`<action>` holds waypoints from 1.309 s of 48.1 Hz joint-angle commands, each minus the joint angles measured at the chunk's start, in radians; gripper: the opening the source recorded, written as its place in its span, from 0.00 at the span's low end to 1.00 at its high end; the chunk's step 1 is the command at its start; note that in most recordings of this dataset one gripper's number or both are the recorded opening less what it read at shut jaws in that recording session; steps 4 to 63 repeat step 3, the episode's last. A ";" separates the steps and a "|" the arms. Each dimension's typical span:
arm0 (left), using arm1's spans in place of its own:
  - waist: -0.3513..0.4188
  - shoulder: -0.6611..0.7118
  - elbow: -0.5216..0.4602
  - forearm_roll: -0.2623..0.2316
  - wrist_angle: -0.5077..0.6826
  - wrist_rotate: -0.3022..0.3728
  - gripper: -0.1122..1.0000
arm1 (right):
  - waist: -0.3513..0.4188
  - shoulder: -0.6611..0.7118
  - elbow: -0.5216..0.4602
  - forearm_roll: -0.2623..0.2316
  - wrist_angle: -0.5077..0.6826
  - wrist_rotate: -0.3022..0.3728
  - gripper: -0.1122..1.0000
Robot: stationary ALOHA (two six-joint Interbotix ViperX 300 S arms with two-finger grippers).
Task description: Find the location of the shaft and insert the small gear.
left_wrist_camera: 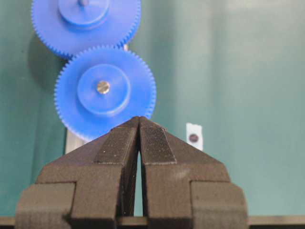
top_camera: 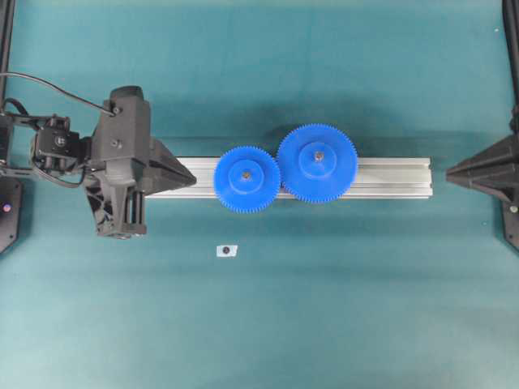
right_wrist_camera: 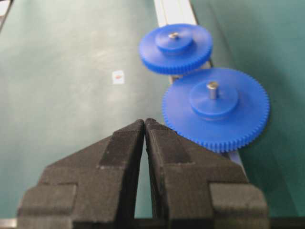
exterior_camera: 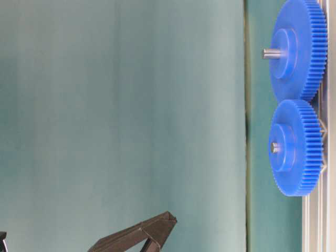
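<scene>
The small gear (top_camera: 247, 178) lies flat on the aluminium rail (top_camera: 389, 177), its teeth meshed with the wider blue gear (top_camera: 317, 162). A grey metal shaft (left_wrist_camera: 103, 87) end shows in the centre of the small gear's (left_wrist_camera: 105, 90) hub. My left gripper (top_camera: 195, 177) is shut and empty at the rail's left end, its tip a short way from the small gear. My right gripper (top_camera: 448, 172) is shut and empty just off the rail's right end. From the right wrist, the small gear (right_wrist_camera: 175, 47) lies beyond the wider gear (right_wrist_camera: 214, 107).
A small white sticker with a dark dot (top_camera: 227, 250) lies on the green mat in front of the rail. The wider gear (exterior_camera: 296, 50) has its own metal peg (exterior_camera: 272, 53) standing out of its hub. Black frame posts stand at the left and right edges.
</scene>
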 commanded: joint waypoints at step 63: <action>-0.006 0.000 -0.029 0.003 -0.008 -0.012 0.11 | 0.014 0.009 -0.009 -0.011 0.009 -0.006 0.24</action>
